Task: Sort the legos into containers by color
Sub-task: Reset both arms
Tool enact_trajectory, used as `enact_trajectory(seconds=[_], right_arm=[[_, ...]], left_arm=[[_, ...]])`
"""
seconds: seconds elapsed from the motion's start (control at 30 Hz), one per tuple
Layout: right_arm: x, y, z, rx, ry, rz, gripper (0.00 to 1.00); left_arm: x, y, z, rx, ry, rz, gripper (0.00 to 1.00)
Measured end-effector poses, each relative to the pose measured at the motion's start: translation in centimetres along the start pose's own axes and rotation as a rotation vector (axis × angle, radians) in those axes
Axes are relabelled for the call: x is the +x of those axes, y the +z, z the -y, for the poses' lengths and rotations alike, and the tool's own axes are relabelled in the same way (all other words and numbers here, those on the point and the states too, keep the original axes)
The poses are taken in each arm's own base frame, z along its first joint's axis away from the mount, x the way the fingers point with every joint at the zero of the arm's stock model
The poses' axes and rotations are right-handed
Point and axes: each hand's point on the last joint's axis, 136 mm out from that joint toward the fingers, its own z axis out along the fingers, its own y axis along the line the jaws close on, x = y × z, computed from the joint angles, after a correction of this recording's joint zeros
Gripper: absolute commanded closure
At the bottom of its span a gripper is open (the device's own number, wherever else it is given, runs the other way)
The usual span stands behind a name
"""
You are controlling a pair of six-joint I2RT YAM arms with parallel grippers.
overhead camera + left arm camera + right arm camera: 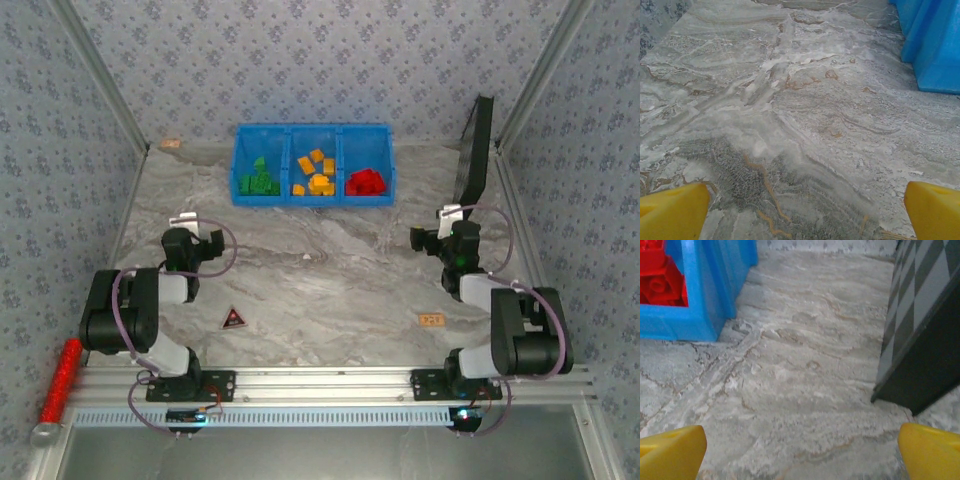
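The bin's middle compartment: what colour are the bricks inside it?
Orange-yellow bricks, clearest in the top external view.

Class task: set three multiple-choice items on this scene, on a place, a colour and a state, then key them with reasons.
1. The red bricks lie in which part of the blue bin? A left B middle C right
2. The bricks in the left part are: A green B orange C red
3. The left hand and right hand are: A both open, empty B both shut on bricks C one shut
Key: C, red sits at the right end; A, that pile is green; A, both gape, nothing between.
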Motion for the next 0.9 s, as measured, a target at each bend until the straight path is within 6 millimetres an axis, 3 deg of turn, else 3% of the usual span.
enact_trajectory(seconds=[0.2, 0.4, 0.9], right_arm=[[3.0, 1.0, 1.6, 0.020, 0.035, -0.044, 0.00], [2.0, 1.0, 1.5, 0.018, 0.030, -0.003, 0.00], [1.9, 1.0, 1.5, 0.039, 0.023, -0.002, 0.00]], left_arm=[[0.0, 0.0, 0.1, 0.003, 0.000, 0.000, 0.00], [0.0, 0.0, 0.1, 0.004, 0.000, 0.000, 0.00], [0.0, 0.0, 0.1, 0.004, 0.004, 0.000, 0.00]])
